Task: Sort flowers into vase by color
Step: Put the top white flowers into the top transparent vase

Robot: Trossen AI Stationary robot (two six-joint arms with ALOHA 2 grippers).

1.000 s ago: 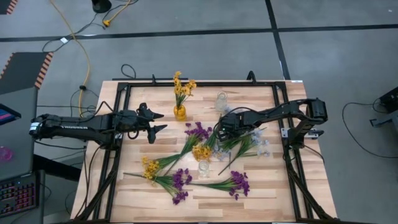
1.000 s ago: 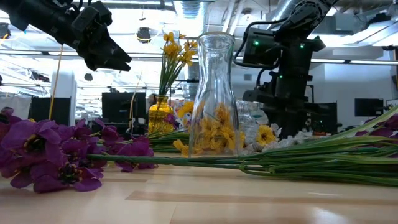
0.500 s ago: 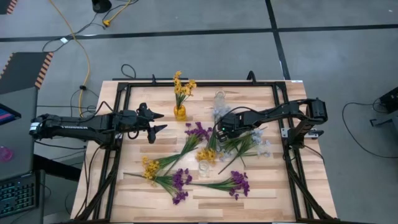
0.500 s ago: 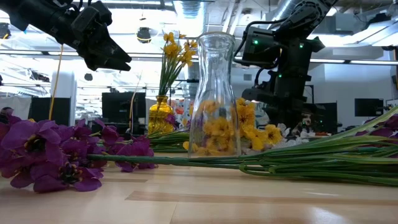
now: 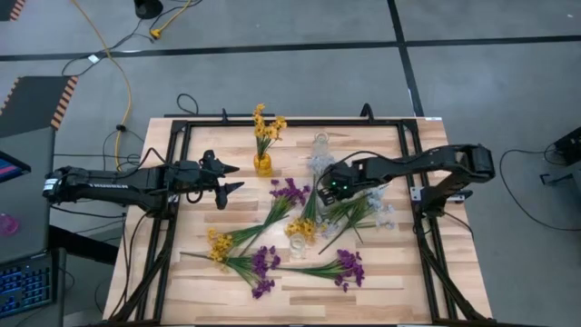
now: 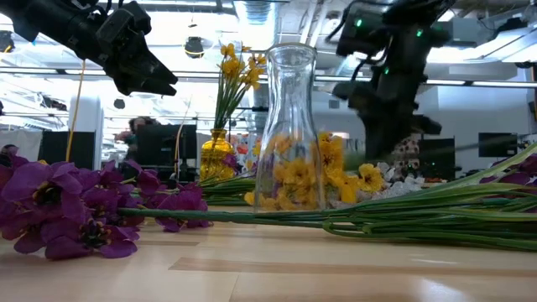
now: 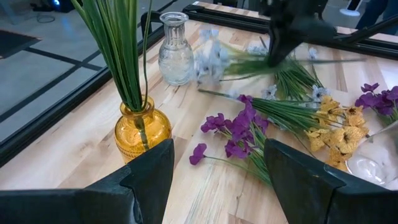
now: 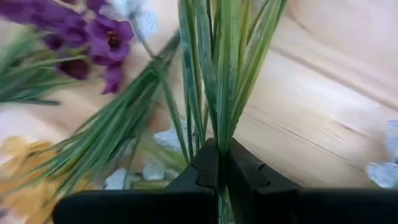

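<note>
Yellow, purple and pale sprigs lie flat on the wooden table [image 5: 182, 272]. My right gripper [image 5: 329, 188] hangs over the table's middle, shut on a sprig's green stems [image 8: 214, 74]. That sprig's blossoms [image 7: 208, 56] look pale and blurred beside the far clear vase [image 5: 322, 148]. An amber vase [image 5: 262, 164] at the far middle holds yellow flowers. Another clear vase [image 6: 289, 126] stands nearer the front. My left gripper [image 5: 231, 177] hovers open to the left of the amber vase, holding nothing. My right gripper pinches a bundle of thin green stems and blade leaves [image 8: 219, 146] between its two fingers. The fingers come steeply from above, and the stems fan out beyond the fingertips. The wrist view does not show which end of the sprig this is.
Purple sprigs [image 5: 289, 191] and a yellow sprig [image 5: 300, 227] lie right beside the held stems. More pale blossoms [image 5: 381, 213] lie toward the right. A black frame [image 5: 182, 127] runs round the table's edges. There is bare wood at the near left.
My right gripper has risen from the pile with the green stems in it. The yellow blossoms beside the near clear vase shifted a little as it took hold. My left arm has kept still.
</note>
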